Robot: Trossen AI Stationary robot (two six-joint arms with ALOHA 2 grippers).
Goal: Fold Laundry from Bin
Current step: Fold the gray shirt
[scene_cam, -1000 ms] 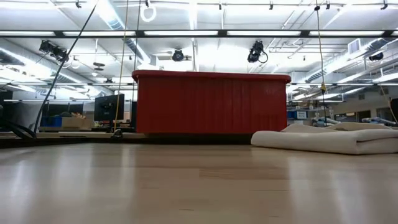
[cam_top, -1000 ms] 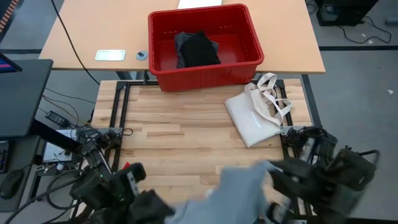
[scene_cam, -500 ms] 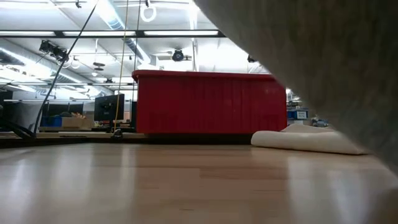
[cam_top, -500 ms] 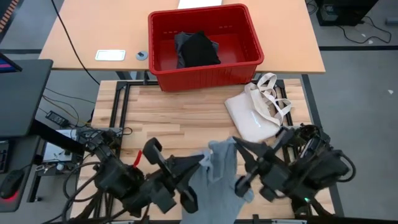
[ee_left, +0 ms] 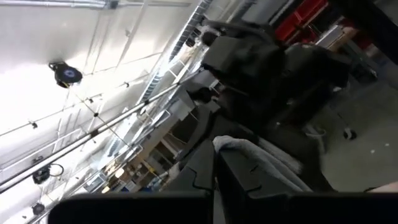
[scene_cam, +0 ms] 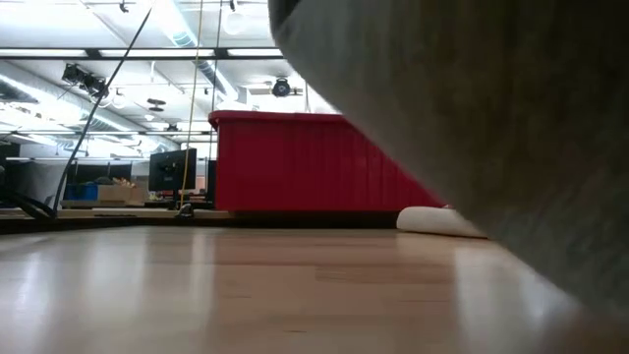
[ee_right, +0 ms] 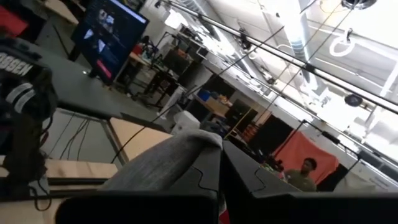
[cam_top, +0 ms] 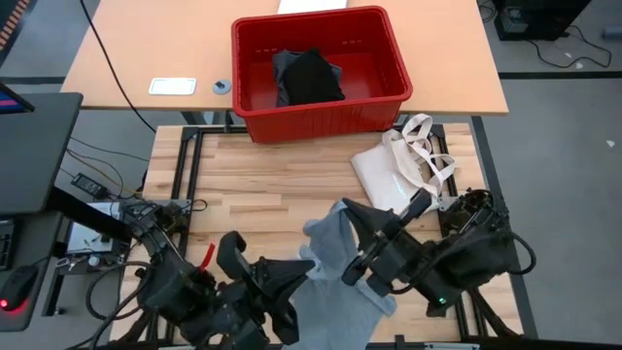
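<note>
While clamped, both grippers hold the grey T-shirt (cam_top: 335, 262).

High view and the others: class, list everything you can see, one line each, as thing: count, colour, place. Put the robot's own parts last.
T-shirt: one, light grey, held up over the table's near edge between both grippers.
Bin: one, red, at the table's far edge.
Black garment: one, black, inside the bin.
Tote bag: one, cream, right of centre, near the bin.
Tables: two, light wood.
Person: one, far off in the room.
Left gripper: one, dark, shut on the T-shirt.
Right gripper: one, dark, shut on the T-shirt.
</note>
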